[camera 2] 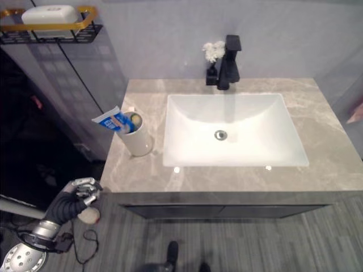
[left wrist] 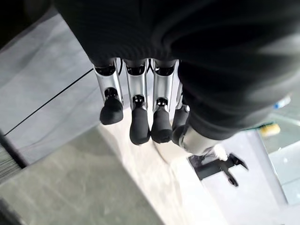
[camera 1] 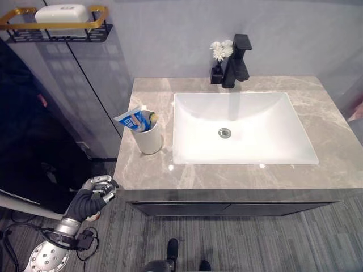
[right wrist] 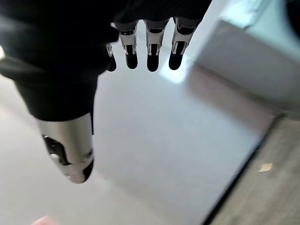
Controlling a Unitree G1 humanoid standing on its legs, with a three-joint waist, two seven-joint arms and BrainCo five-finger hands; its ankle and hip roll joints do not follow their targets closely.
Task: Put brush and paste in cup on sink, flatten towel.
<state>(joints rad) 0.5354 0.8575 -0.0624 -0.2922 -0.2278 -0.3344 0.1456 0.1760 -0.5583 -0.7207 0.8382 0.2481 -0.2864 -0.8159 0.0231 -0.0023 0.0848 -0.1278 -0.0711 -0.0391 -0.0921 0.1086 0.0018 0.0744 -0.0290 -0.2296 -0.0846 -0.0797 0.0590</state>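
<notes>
Nearest the robot, the left hand (camera 1: 93,195) hangs just off the front left corner of the counter (camera 1: 238,175), slightly above its top, fingers loosely bent and holding nothing; its wrist view shows the dark fingertips (left wrist: 140,131) relaxed in a row with nothing between them. The right hand (right wrist: 75,154) appears in its own wrist view, fingers straight and empty over a pale surface. Ahead of the left hand, the white cup (camera 1: 148,136) stands upright just left of the basin (camera 1: 244,127), with the paste tube (camera 1: 129,118) leaning out leftward and what seems to be the brush (camera 1: 152,118) beside it. So that part looks done. Farther back stand the black tap (camera 1: 237,59) and the wall shelf (camera 1: 57,25). I cannot make out a towel, so the left hand is merely the nearer one to the cup.
</notes>
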